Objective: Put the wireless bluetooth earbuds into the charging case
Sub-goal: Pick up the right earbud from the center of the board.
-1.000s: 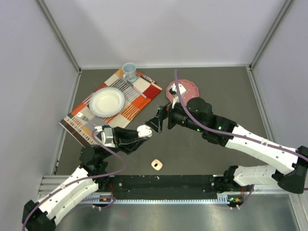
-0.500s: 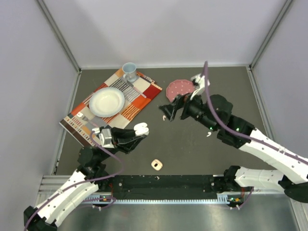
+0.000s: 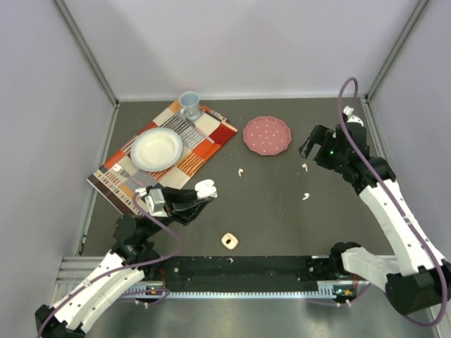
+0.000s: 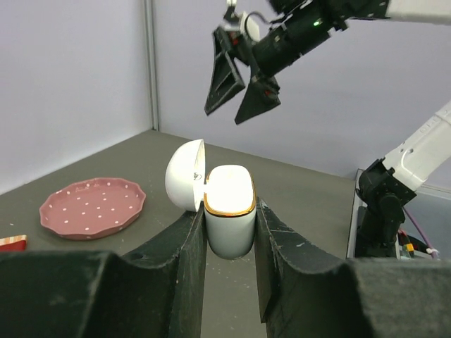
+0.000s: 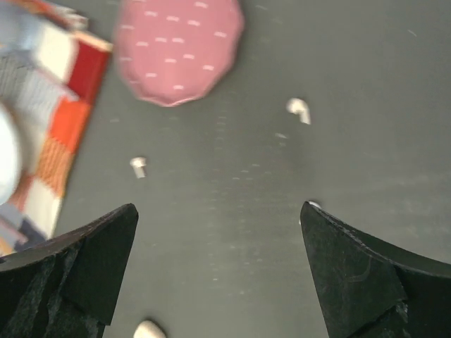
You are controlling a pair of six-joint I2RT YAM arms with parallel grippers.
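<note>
My left gripper (image 3: 199,196) is shut on a white charging case (image 3: 208,186) and holds it above the table with its lid swung open (image 4: 184,176). In the left wrist view the case (image 4: 229,201) sits between the fingers (image 4: 176,260); its inside is hidden. Three tiny whitish earbuds lie on the dark table: one in the middle (image 3: 240,171), two at the right (image 3: 305,167) (image 3: 306,196). My right gripper (image 3: 311,146) is open and empty, raised near the two right earbuds. Its wrist view shows earbuds (image 5: 299,109) (image 5: 139,166) and one (image 5: 312,205) at its right fingertip.
A small peach square case (image 3: 229,241) lies near the front edge. A pink dotted plate (image 3: 267,134) sits at the back middle. A striped placemat (image 3: 204,144) at the back left carries a white bowl (image 3: 156,148) and a cup (image 3: 189,104).
My right arm has swung away from the held case to the far right and back, uncovering the plate and the middle earbud. My left gripper has barely moved.
</note>
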